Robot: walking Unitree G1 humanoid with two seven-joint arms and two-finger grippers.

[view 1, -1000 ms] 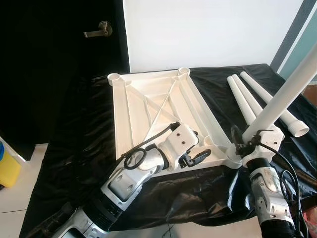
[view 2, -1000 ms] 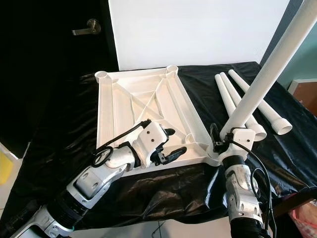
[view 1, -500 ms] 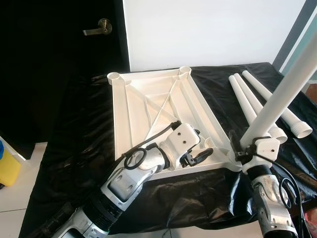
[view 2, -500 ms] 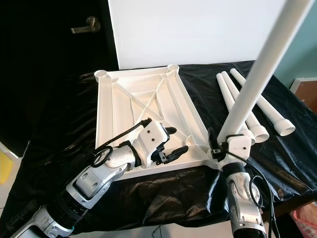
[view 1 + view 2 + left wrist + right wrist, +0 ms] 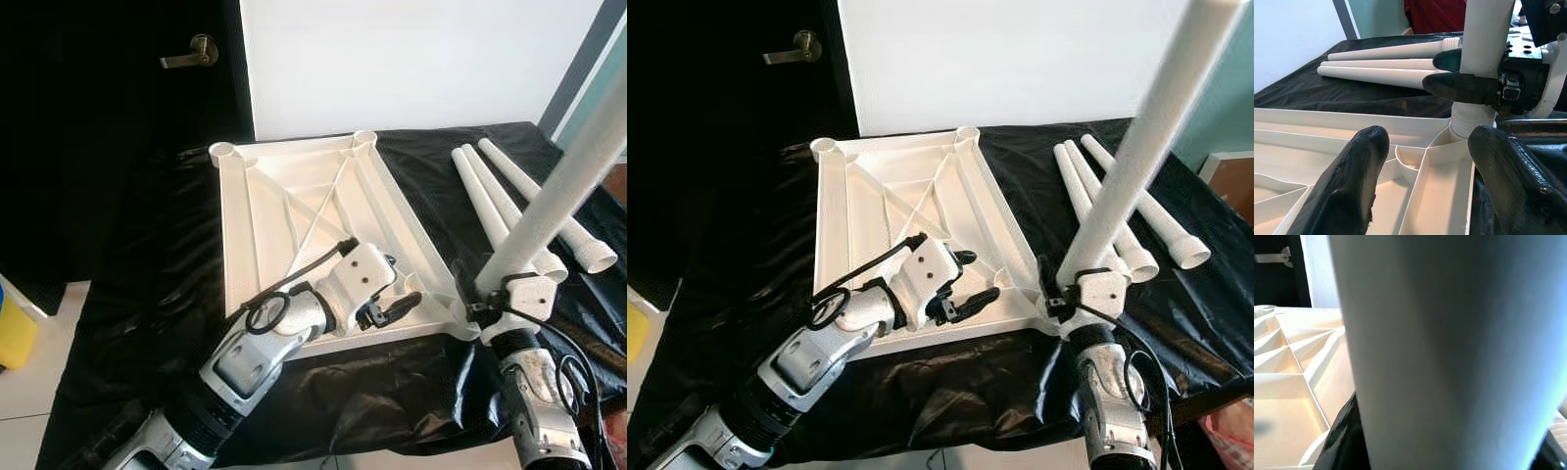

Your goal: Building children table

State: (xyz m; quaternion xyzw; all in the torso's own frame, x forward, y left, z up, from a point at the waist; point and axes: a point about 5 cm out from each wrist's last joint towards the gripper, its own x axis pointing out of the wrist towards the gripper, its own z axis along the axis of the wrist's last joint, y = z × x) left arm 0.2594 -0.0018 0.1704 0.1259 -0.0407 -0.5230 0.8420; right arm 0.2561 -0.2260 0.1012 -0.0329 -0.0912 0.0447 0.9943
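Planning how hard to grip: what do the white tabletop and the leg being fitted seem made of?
Tabletop: likely moulded plastic, judging by its ribbed underside and matte white finish. Leg in the right hand: smooth white tube, probably plastic too; hollow like the spare legs.

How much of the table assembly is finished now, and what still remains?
Done: nothing fully; the tabletop lies upside down. In hand: the right gripper holds one leg standing in the near right corner socket, while the left gripper hovers open above the tabletop. Left: three legs beside it.
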